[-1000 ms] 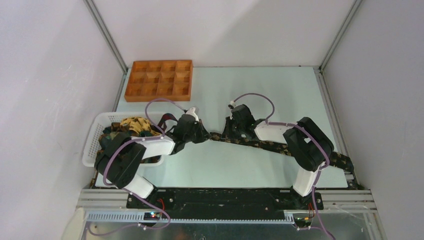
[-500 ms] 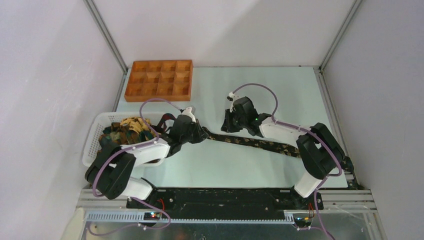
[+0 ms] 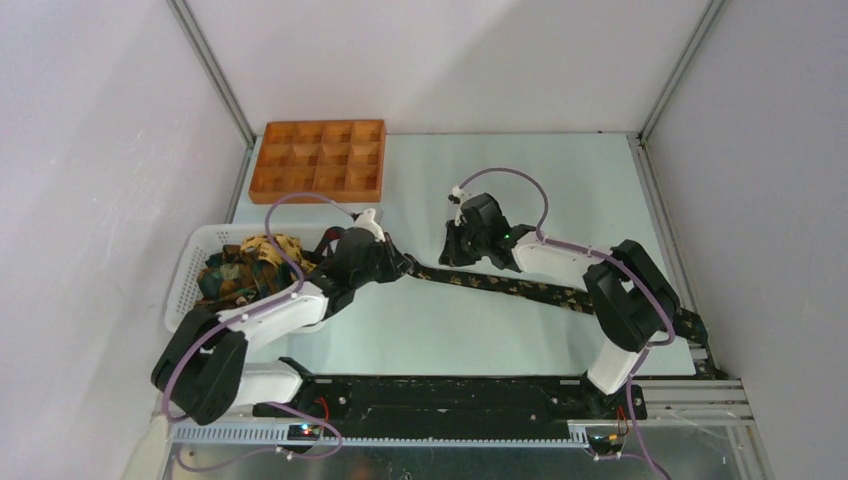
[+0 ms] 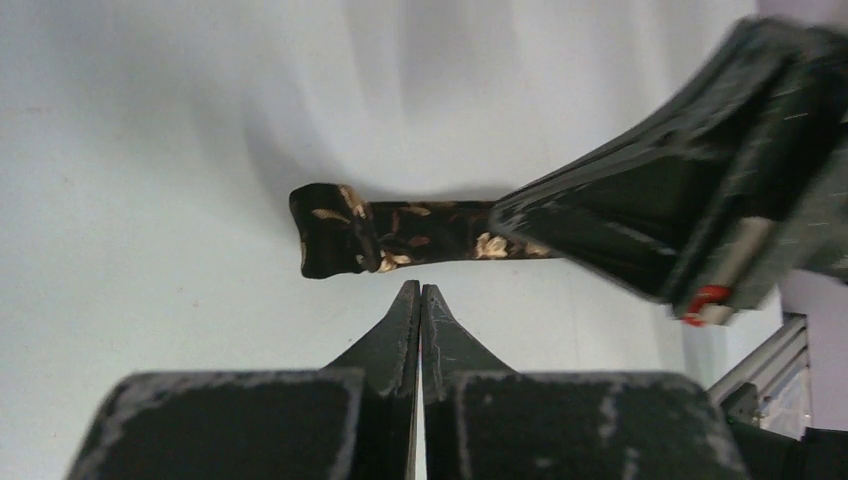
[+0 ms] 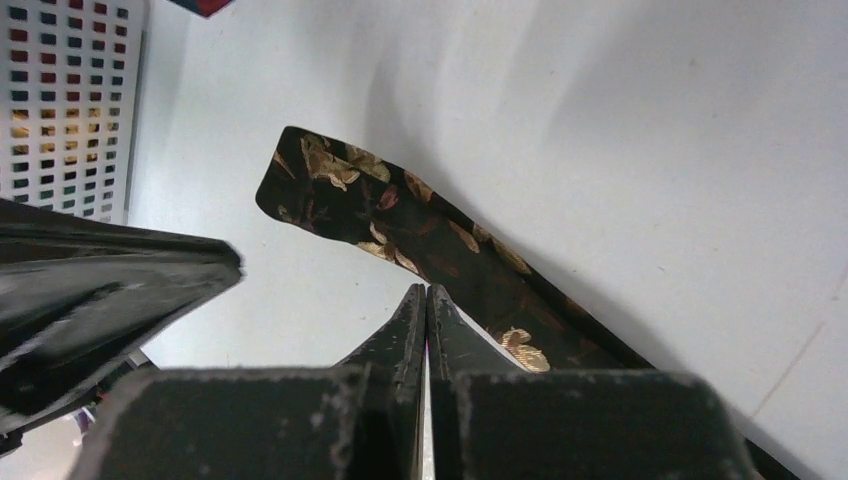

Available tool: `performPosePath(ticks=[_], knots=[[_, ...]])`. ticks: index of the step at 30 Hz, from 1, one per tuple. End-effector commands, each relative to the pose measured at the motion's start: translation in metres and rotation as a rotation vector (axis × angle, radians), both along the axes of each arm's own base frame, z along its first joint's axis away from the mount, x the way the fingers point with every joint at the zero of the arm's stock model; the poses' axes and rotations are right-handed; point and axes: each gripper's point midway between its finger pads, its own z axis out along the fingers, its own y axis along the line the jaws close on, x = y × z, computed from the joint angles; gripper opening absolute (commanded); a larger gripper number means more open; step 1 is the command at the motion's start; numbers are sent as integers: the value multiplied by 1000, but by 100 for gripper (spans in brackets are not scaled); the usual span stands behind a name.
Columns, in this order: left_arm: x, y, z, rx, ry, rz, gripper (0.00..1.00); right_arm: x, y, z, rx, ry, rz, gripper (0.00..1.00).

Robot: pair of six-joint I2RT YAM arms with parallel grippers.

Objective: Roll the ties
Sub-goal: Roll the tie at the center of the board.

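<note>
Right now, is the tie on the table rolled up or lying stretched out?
Stretched out: the tie lies flat as one long strip on the table, no coil at its end.

We counted one tie (image 3: 500,284) laid out on the desk (image 3: 560,190), a heap of ties (image 3: 240,270) we couldn't number, one basket (image 3: 183,290), one tray (image 3: 315,196).

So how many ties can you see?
1 clearly: the tie stretched across the table. The white mesh basket holds a heap of more ties, too bunched to count.
</note>
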Motion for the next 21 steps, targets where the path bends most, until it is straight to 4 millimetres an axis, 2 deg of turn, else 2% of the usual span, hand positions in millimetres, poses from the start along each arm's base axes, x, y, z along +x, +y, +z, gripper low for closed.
performPosePath(ticks=[1,4,9,18,21], knots=[[11,7,39,-36,-119,22,0,0,26,8,65,1,40,0],[16,15,41,-50,-112,68,0,-3,35,-1,73,31,54,0],[33,35,17,-41,-24,177,0,-8,43,-9,75,63,68,0],[51,40,13,-23,3,224,0,-19,42,-22,37,92,87,0],[56,44,5,4,24,248,0,-19,42,-28,32,101,84,0]])
